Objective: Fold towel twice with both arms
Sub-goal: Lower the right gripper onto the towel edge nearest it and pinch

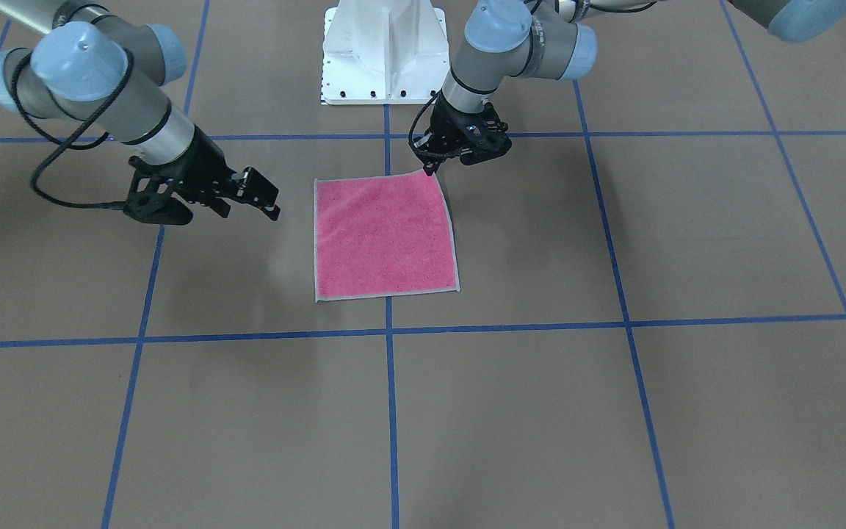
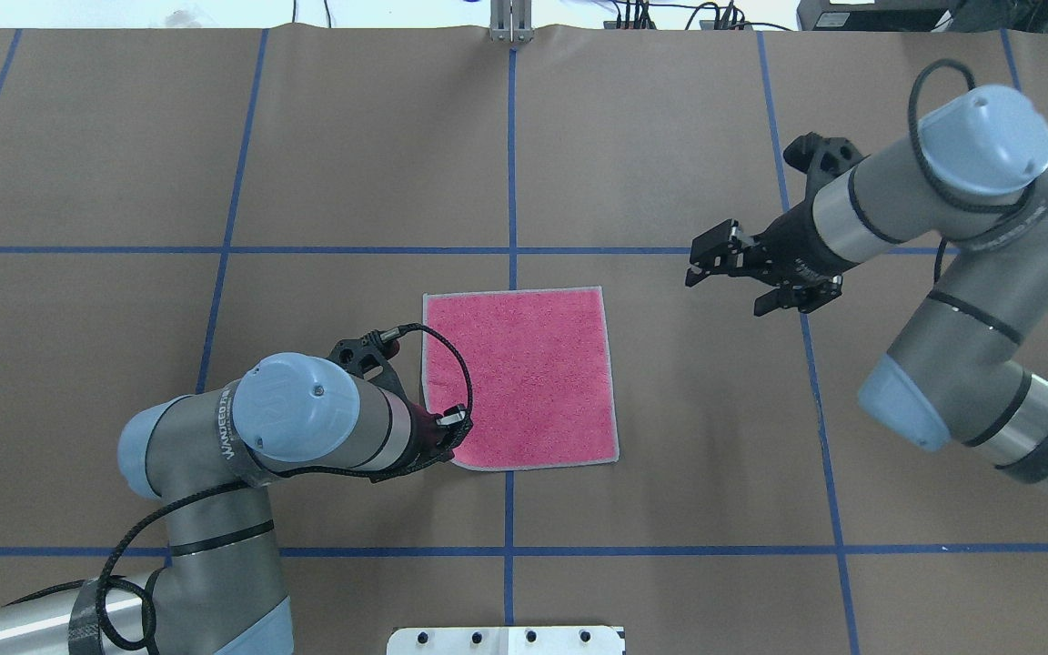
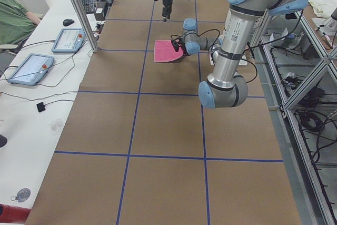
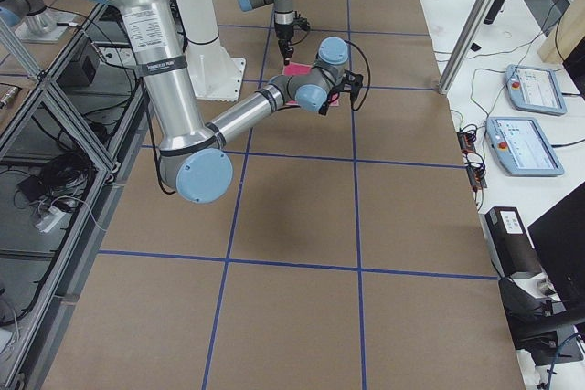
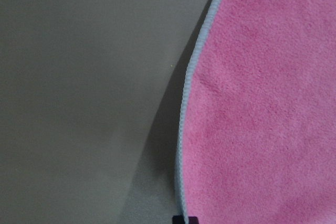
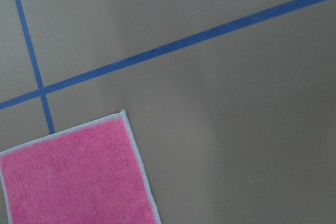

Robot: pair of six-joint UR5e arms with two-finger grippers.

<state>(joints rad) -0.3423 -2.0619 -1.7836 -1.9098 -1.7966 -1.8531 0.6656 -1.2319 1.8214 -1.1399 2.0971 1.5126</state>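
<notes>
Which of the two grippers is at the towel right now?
The left gripper: its fingertips meet on the towel's corner nearest the base. The right gripper hangs open beside the towel, clear of it.

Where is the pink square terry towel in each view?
Front-facing: pink square terry towel centre.
Overhead: towel centre.
Left: towel upper middle.
Right: towel top, partly hidden.
Left wrist: towel right side.
Right wrist: towel bottom left.
Landmark: blue tape line beneath it.

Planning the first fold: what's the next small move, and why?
Probably bring the open right gripper down to the free robot-side corner of the pink square terry towel: the left gripper pinches the other, while the right hangs off the cloth.
</notes>
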